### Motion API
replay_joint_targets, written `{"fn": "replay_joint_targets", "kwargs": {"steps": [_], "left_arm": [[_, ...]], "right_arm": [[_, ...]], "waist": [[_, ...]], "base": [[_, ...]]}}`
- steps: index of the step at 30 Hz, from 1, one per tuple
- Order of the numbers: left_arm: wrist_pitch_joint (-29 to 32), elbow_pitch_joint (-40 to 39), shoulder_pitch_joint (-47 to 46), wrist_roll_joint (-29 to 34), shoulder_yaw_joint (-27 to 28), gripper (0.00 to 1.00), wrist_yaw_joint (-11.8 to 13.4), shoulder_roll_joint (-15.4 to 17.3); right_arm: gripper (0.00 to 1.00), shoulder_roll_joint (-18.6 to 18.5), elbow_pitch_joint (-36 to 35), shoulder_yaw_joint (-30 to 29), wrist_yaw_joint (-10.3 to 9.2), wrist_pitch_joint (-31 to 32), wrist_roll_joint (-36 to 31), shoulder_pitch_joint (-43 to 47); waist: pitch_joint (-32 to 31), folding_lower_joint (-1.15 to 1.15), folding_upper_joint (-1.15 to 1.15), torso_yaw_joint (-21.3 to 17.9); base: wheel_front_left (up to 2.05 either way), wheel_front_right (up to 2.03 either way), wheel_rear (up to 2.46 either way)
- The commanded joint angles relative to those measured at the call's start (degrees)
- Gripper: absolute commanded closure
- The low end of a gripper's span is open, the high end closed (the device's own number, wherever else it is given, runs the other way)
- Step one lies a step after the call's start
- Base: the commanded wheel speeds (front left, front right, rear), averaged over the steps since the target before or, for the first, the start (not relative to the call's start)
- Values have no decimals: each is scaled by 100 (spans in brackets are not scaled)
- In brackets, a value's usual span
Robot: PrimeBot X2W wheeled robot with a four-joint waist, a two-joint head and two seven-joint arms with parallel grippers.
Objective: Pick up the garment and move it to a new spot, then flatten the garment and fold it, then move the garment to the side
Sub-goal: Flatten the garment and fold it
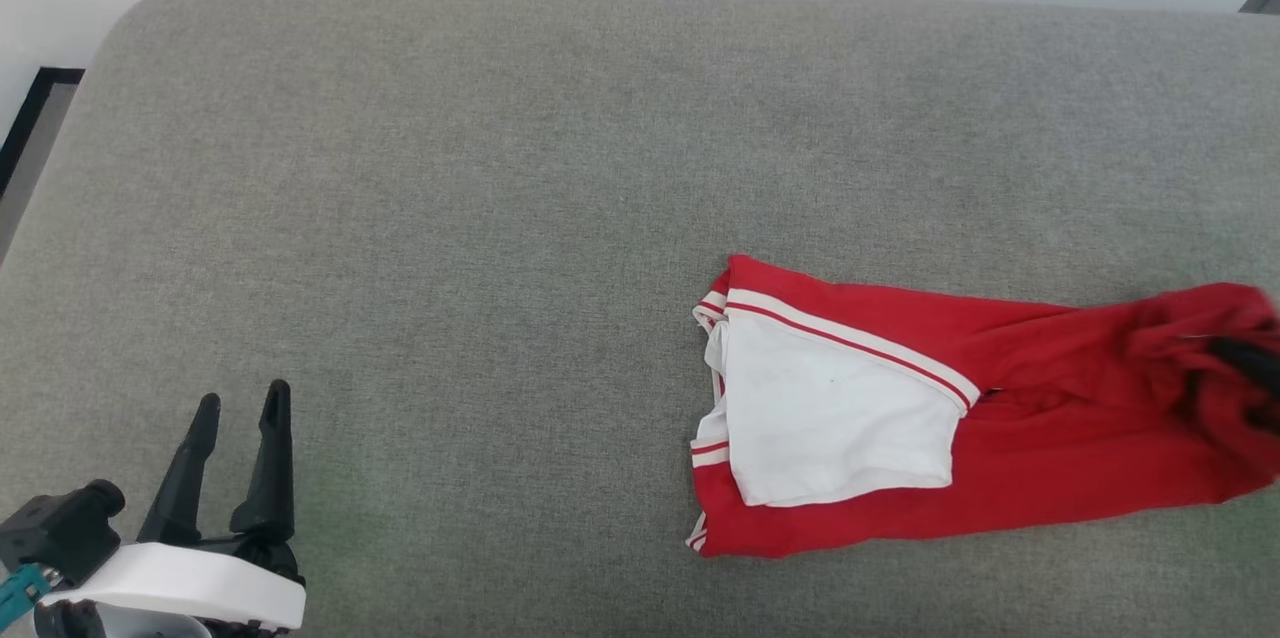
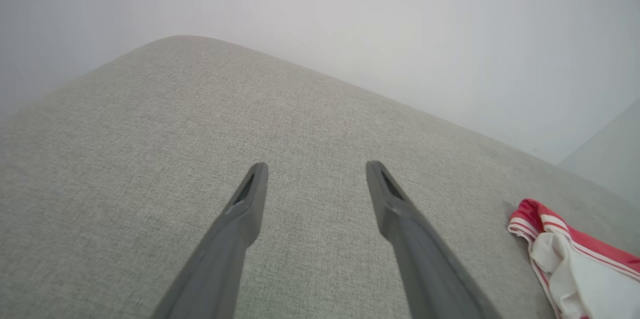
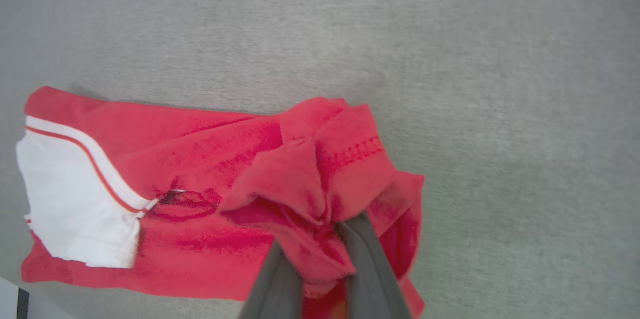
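The jersey [image 1: 900, 418] lies as a long folded band at the lower right of the head view, on the grey cushion [image 1: 450, 168]. Its white sleeve [image 1: 830, 408], edged with striped trim, lies on top at the band's left end. The band's right end is bunched up at the frame's right edge. There the right gripper [image 3: 322, 239] pinches a fold of red cloth between nearly closed fingers. The left gripper [image 1: 243, 393] sits at the lower left, well apart from the jersey, its fingers spread wide with nothing between them, over bare cushion.
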Motion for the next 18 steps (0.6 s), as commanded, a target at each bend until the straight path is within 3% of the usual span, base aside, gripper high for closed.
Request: {"fn": "replay_joint_targets", "kwargs": {"steps": [1,6,10,18], "left_arm": [[-27,11,58,91,32,0,-25,-11],[-27,56,36,115,-1,0,-77,-62],[-25,113,-31,140,-71,0,-117,-102],[-10,265,-167,133,-212,0,-186,-222]], "right_arm": [[100,87,-283,96,0,34,66,105],[100,417,-1169,616,0,145,38,251],[100,710,-1492,1153,0,209,-86,107],[100,1202,-1110,2134,0,-27,-280,-323]], "waist": [[-20,0,0,-8],[-80,0,0,57],[-121,0,0,189],[-196,0,0,528]], "base": [[0,0,0],[0,0,0],[0,0,0],[0,0,0]]}}
